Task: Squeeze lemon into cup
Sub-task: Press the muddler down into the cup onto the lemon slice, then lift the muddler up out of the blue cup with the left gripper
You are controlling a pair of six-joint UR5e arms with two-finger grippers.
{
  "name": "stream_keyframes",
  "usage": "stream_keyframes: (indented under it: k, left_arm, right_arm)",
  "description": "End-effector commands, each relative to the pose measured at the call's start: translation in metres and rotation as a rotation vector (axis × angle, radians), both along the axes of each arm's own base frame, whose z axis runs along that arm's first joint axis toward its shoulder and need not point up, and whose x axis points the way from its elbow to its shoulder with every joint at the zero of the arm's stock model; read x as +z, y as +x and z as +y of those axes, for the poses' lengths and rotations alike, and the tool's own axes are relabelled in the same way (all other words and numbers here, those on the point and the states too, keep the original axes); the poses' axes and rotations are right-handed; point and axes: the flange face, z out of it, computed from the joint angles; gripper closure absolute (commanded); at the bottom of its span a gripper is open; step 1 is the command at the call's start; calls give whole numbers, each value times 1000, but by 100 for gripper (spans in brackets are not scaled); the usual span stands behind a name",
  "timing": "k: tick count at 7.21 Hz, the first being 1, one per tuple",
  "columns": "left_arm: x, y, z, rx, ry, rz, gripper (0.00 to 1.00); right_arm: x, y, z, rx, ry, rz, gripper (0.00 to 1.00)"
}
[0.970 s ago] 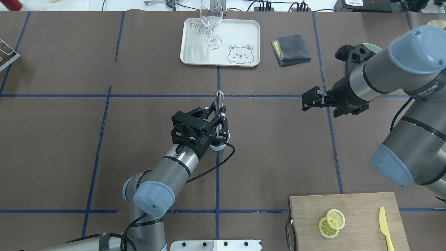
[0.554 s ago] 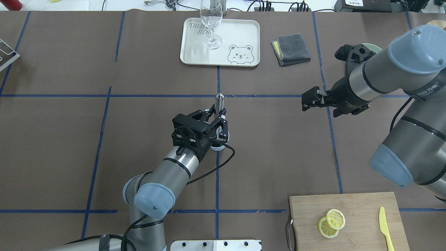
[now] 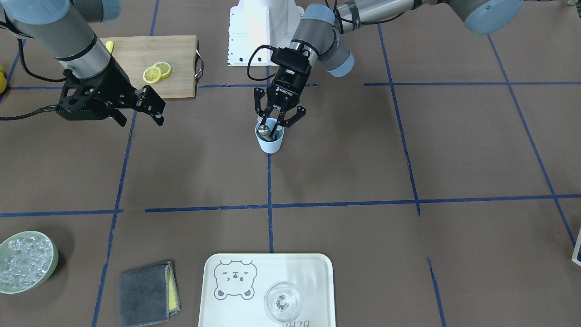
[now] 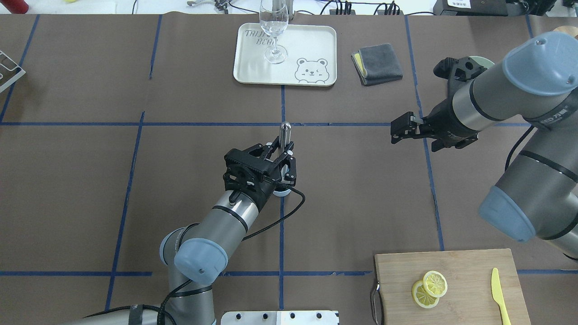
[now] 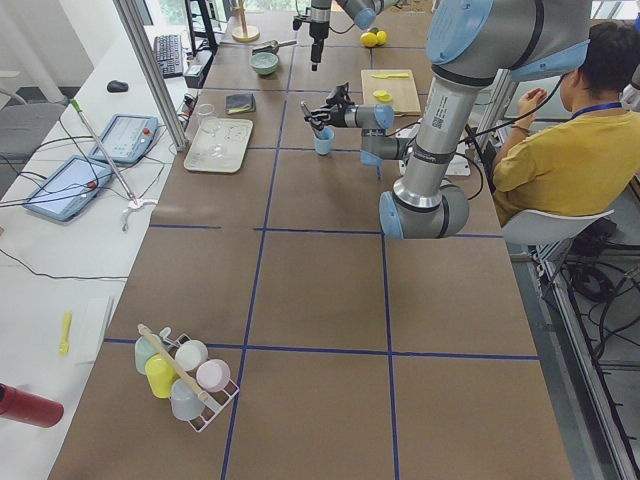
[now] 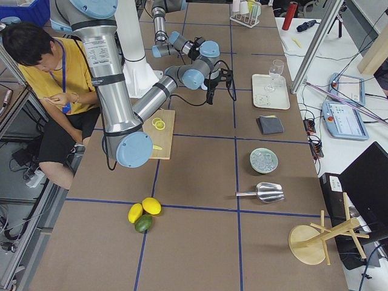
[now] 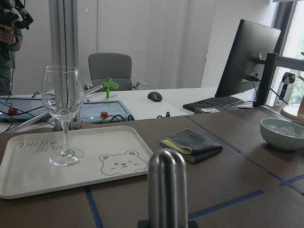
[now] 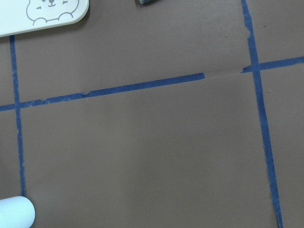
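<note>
The light-blue cup point(image 3: 269, 141) stands mid-table; in the overhead view only its rim point(image 4: 284, 192) shows under my left gripper. My left gripper point(image 3: 275, 124) point(image 4: 282, 159) is shut on a metal rod point(image 4: 285, 132) point(image 7: 167, 185) whose lower end is inside the cup. Two lemon slices point(image 4: 435, 283) point(image 3: 157, 72) lie overlapping on the wooden board point(image 4: 469, 266). Whether a slice is in the cup is hidden. My right gripper point(image 4: 400, 129) point(image 3: 153, 108) is open and empty, hovering well to the cup's right.
A white tray point(image 4: 311, 45) with a clear stemmed glass point(image 4: 274, 31) sits at the far side. A grey cloth point(image 4: 377, 63) lies beside it. A green bowl of ice point(image 3: 25, 268) and a yellow knife point(image 4: 499, 293) are on the right.
My left gripper and the rod have stayed almost still over the cup. The right arm has not moved.
</note>
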Motion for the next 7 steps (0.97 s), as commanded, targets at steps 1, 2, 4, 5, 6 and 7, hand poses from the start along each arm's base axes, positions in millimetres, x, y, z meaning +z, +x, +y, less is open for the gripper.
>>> stream_keyframes:
  k: [1,2,4,5,6,7]
  left_arm:
    - [-17,-12,2,-2,12,36,100]
    - [-31,-24,3,-11,55,15,100]
    - [-67,-64,-2,-37,97,76,100]
    - [-83,-96,-23,-83,109,112,100]
    - [-92,-121,-52,-136,118,125,100]
    - [-84,-120,-71,-66,108,38,100]
  right_arm:
    - [-1,0,1,0,2,-2,0]
    - [-3,2,1,1,5,-5,0]
    - [-4,3,0,3,5,-5,0]
    - [-2,4,0,4,4,-4,0]
    - [0,6,1,6,0,-2,0]
    - [4,6,2,6,-5,4,0]
